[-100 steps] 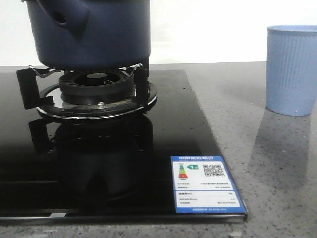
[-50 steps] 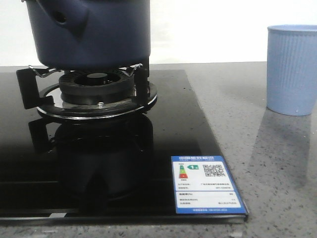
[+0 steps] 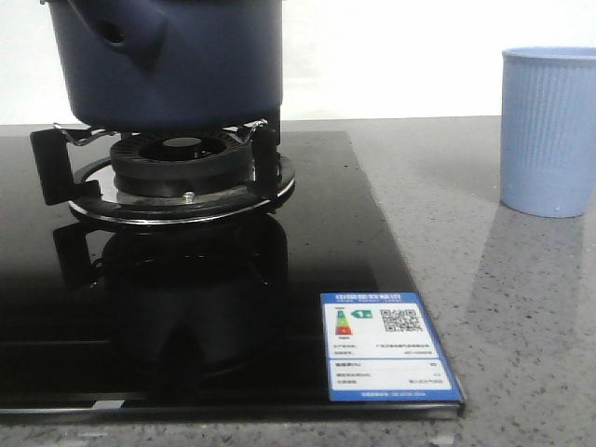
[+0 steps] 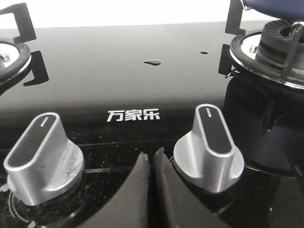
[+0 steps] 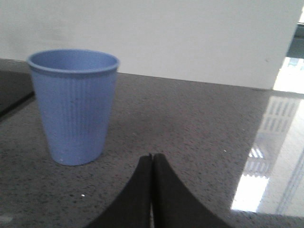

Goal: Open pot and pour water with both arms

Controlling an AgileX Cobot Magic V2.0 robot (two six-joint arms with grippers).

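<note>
The dark navy-blue pot point(image 3: 177, 60) stands on the gas burner point(image 3: 182, 177) at the far left of the front view; its short hollow stub handle point(image 3: 116, 33) faces me and its top is cut off by the frame. A pale blue ribbed cup point(image 3: 549, 130) stands on the grey counter at the right, and shows in the right wrist view point(image 5: 73, 107) too. My left gripper point(image 4: 152, 154) is shut and empty, low over the black stove glass between two silver knobs. My right gripper point(image 5: 152, 156) is shut and empty over the counter, near the cup. Neither gripper shows in the front view.
Two silver control knobs point(image 4: 42, 159) point(image 4: 209, 147) flank the left gripper. A second burner's edge point(image 4: 12, 52) lies beyond them. A blue energy label point(image 3: 386, 346) sits at the stove glass's front corner. The grey stone counter point(image 5: 199, 123) stretches past the cup toward a bright reflection.
</note>
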